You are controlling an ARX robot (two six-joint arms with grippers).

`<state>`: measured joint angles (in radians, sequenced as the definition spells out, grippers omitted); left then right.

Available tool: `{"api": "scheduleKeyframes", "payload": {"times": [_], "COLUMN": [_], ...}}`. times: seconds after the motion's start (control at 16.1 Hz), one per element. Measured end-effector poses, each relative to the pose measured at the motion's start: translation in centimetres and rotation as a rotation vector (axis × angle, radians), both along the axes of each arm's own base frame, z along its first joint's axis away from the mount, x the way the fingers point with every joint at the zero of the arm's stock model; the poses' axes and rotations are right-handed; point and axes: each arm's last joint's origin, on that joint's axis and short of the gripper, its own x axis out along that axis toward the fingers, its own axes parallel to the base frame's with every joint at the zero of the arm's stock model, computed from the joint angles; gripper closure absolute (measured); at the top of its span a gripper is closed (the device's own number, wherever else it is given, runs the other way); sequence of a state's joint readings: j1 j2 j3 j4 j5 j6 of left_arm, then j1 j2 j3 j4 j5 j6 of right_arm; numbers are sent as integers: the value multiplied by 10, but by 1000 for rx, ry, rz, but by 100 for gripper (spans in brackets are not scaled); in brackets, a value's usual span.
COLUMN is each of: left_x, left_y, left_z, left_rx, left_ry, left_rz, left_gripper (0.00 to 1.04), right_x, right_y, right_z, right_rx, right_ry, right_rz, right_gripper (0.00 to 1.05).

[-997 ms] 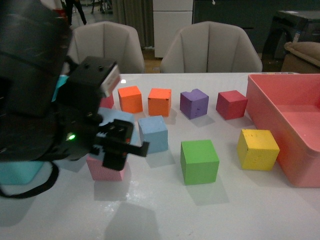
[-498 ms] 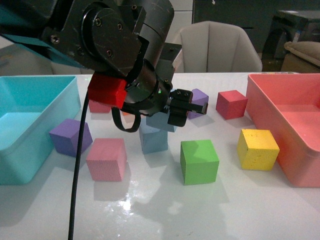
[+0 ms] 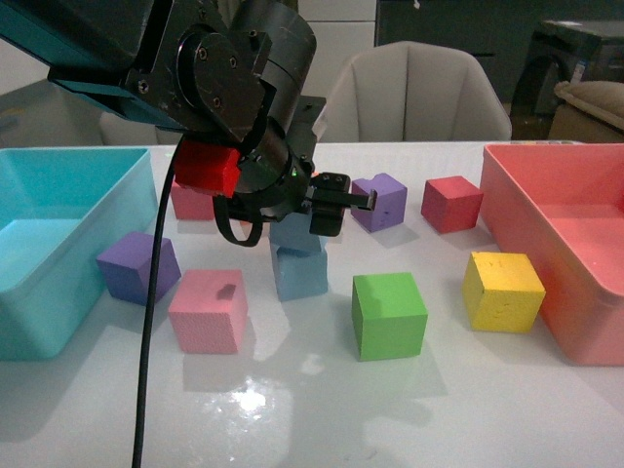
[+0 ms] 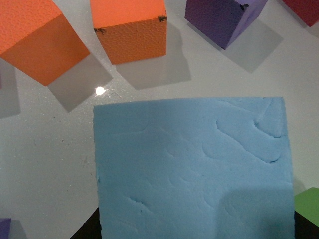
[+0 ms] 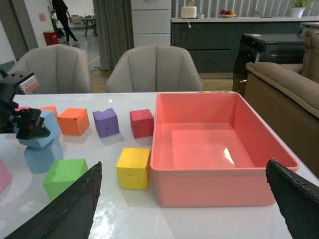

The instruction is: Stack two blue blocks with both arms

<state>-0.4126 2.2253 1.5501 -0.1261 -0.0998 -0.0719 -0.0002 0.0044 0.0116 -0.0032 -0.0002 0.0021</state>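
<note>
My left gripper (image 3: 304, 226) is shut on one blue block (image 3: 295, 234) and holds it, slightly tilted, directly on top of the second blue block (image 3: 300, 274), which stands on the white table. The two seem to touch. In the left wrist view the held block (image 4: 192, 169) fills the lower frame between the jaws of the left gripper (image 4: 194, 230). The right wrist view shows both blocks far off, the held one (image 5: 42, 128) over the lower one (image 5: 42, 155). My right gripper (image 5: 179, 204) is open and empty, away from them, in front of the salmon bin.
A teal bin (image 3: 58, 244) stands at the left, a salmon bin (image 3: 556, 224) at the right. Around the stack lie a purple cube (image 3: 136, 265), pink cube (image 3: 207, 310), green cube (image 3: 388, 314), yellow cube (image 3: 502, 291), red cube (image 3: 450, 203) and two orange cubes (image 4: 132, 27).
My left arm has swung from beside the pink cube rightward over the resting blue block. The held block has come down onto it.
</note>
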Motion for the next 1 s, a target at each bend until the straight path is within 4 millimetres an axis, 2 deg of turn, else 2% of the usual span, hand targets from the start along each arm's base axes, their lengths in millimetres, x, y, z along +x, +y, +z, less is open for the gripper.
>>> {"api": "scheduleKeyframes", "payload": {"times": [0.19,0.62,0.93,1.0], "left_x": [3,-1,0,0], "left_y": [5,3,4,4], "left_z": [0,-11,-12,-12], "left_rx": [-12,-5,3,3], "left_ry": [-1,18,15,15], "left_rz": [8,-7,3,3], "left_gripper": [55,55,55,51], "right_x": [0,0,0,0], "right_y": [0,0,0,0], "right_z": [0,0,0,0], "right_rx": [0,0,0,0], "right_ry": [0,1,0,0], "right_rz": [0,0,0,0], "right_gripper": [6,6,6,6]}}
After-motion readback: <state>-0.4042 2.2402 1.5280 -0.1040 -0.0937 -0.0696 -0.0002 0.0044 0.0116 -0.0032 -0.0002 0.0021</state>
